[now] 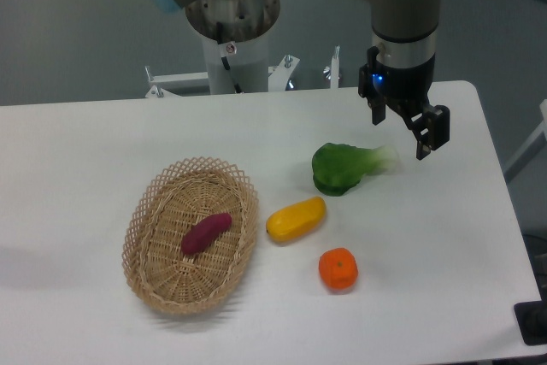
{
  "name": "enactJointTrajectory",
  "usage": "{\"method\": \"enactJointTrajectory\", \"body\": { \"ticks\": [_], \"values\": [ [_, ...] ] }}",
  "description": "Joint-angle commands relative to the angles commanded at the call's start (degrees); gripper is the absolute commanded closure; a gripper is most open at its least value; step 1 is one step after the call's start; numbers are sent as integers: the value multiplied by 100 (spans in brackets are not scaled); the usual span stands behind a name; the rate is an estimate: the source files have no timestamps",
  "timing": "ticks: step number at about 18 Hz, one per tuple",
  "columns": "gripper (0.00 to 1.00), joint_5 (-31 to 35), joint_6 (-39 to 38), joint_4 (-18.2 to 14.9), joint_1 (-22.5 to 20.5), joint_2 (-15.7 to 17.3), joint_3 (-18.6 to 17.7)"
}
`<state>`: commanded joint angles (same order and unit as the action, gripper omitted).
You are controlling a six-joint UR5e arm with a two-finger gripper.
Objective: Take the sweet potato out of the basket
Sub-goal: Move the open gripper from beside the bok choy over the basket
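- The top of the robot arm is cut off by the upper edge of the view.
- The end effector (pixel 402 130) hangs above the tabletop (pixel 85 151), far to the right of the basket (pixel 145 275).
- Its two fingers are apart, and nothing is between them.
- One finger (pixel 432 130) shows well; the other is partly hidden and hard to make out.
- The sweet potato (pixel 206 233) lies in the middle of the basket.
- It lies slanted, with its thin end up and to the right and its fat end down and to the left.
- A yellow fruit (pixel 296 220) lies just beside the basket on the right.
- An orange (pixel 338 268) sits near the yellow fruit.
- A green leafy vegetable (pixel 342 168) lies just below the end effector, with its pale stalk end a bit blurry.
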<state>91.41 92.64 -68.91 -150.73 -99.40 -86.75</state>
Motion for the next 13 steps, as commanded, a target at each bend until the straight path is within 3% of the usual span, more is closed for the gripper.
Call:
{"method": "enactJointTrajectory", "body": {
  "ticks": [7, 11, 13],
  "values": [
    [0, -9, -96, -9, 61, 35, -105],
    [0, -412, -631, 26, 149, 149, -351],
    [0, -509, -1314, 123, 219, 219, -518]
  ]
}}
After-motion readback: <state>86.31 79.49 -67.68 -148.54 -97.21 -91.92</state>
